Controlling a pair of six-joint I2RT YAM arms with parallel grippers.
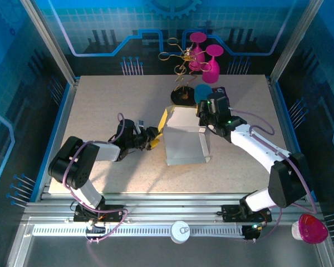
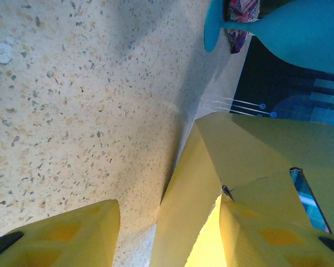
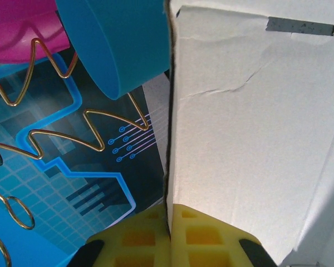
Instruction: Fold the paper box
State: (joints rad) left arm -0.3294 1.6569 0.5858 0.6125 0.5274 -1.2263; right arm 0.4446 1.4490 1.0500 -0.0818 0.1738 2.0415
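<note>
1. Paper box [image 1: 183, 146] sits mid-worktop [image 1: 100, 111], white inside up. In the top view its long axis runs roughly 12 to 6 o'clock.
2. Right end effector [image 1: 205, 115] is at the box's 1 o'clock corner, clenched on the edge of a raised white wall [image 3: 250, 139].
3. Left end effector [image 1: 154, 138] is at the box's 9 o'clock side. Its fingers [image 2: 72, 233] stand apart, released, with the yellow flap [image 2: 183, 222] between them.
4. Judgement: the flap's fold is toward 3 o'clock, and the left arm is nearer.

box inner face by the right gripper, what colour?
White, creased, with a small grey strip near one edge. The right wrist view shows the paper box best.
</note>
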